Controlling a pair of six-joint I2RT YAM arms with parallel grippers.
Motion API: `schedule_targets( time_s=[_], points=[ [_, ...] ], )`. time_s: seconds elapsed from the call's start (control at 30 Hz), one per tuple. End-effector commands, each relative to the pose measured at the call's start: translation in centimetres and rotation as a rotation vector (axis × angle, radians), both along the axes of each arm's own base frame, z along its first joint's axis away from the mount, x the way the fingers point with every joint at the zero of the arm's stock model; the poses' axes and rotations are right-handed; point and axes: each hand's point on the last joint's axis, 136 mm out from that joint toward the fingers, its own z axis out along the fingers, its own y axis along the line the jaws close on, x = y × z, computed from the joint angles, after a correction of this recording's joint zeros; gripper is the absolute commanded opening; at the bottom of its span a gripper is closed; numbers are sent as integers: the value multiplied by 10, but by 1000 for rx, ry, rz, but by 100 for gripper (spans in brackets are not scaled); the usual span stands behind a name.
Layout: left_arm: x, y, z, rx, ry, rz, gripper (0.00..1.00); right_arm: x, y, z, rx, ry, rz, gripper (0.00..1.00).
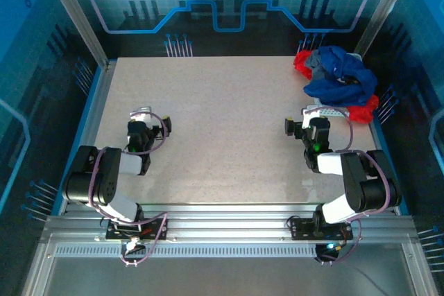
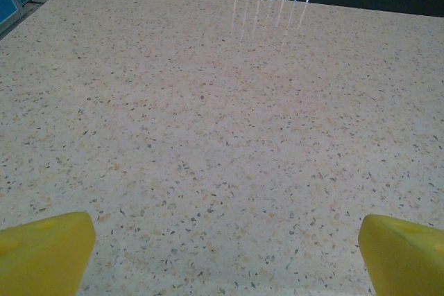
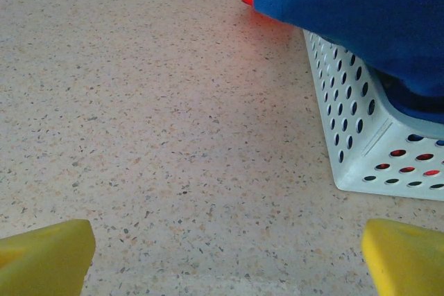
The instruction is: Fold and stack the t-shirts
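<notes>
Both arms sit folded low near their bases, left gripper and right gripper pointing forward, yellow fingers spread wide, empty.

T-shirts heaped in basket, far right on table.

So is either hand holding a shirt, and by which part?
Nothing is held. The left hand and right hand are open above the table; the t-shirts sit in the basket.
</notes>
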Motion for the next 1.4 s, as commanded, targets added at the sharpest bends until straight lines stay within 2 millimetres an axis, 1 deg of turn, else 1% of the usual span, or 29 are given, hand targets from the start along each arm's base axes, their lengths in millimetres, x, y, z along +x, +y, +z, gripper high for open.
schedule_targets(
  time_s=[0.0,0.03,0.1,0.13,0.17,0.23,0.27,0.3,0.33,0.37,0.4,0.43,0.47,0.5,0.53,0.57,0.63,0.7,0.73,0.83,0.93,0.97,1.03,1.13,1.2,1.3,1.37],
  points=[
    [4,-1,10,22,-29,-3,99,5,3,7,-6,-24,12,100],
    [2,2,13,20,-50,18,99,5,3,8,-4,-25,12,100],
    [-9,12,23,32,-98,82,99,1,0,17,-11,-36,-19,100],
    [-14,8,33,46,-136,71,99,-1,-3,31,-49,-72,-57,100],
    [-21,2,46,125,-157,114,99,-7,-4,46,-83,-78,-102,100],
    [-28,-19,83,217,-207,96,99,-16,-2,92,-88,-122,-152,100],
    [-31,-28,104,207,-236,81,99,-21,-2,119,-46,-158,-173,100],
    [-34,-35,135,168,-276,86,99,-25,-2,148,33,-172,-193,100],
    [-35,-37,157,99,-280,99,99,-29,-5,163,135,-117,-214,100],
    [-36,-37,174,7,-260,123,99,-31,-3,179,233,-63,-198,100],
    [-40,-35,180,-121,-178,160,99,-37,-11,190,336,10,-273,100],
    [-45,-34,190,-278,-136,215,99,-42,-29,189,408,51,-415,100],
    [-46,-31,189,-363,-109,259,99,-35,-33,191,439,84,-402,100],
    [-37,-35,191,-468,-100,241,99,-27,-34,190,474,133,-379,95],
    [-26,-42,194,-570,-71,183,99,-22,-42,187,494,187,-414,89],
    [-17,-51,199,-634,-39,129,99,-18,-51,185,495,227,-455,86],
    [-1,-78,213,-659,36,28,99,-3,-67,186,491,273,-498,78],
    [7,-108,227,-658,91,-85,99,14,-83,185,502,305,-514,72],
    [9,-125,234,-657,111,-155,99,22,-93,184,513,317,-536,72],
    [8,-166,250,-653,146,-311,99,46,-118,176,570,323,-566,74],
    [-1,-198,252,-652,196,-421,96,67,-135,158,645,337,-590,76],
    [-4,-206,250,-652,208,-445,94,72,-141,152,670,342,-599,77],
    [-10,-216,245,-660,232,-469,93,86,-149,141,724,340,-596,77],
    [-18,-224,237,-693,254,-489,90,108,-156,131,774,318,-559,78],
    [-23,-228,235,-709,259,-504,89,120,-158,126,793,305,-534,77],
    [-29,-229,234,-716,263,-514,88,132,-163,119,800,310,-531,74],
    [-32,-228,232,-719,267,-509,88,137,-165,120,801,298,-528,72]
  ],
)
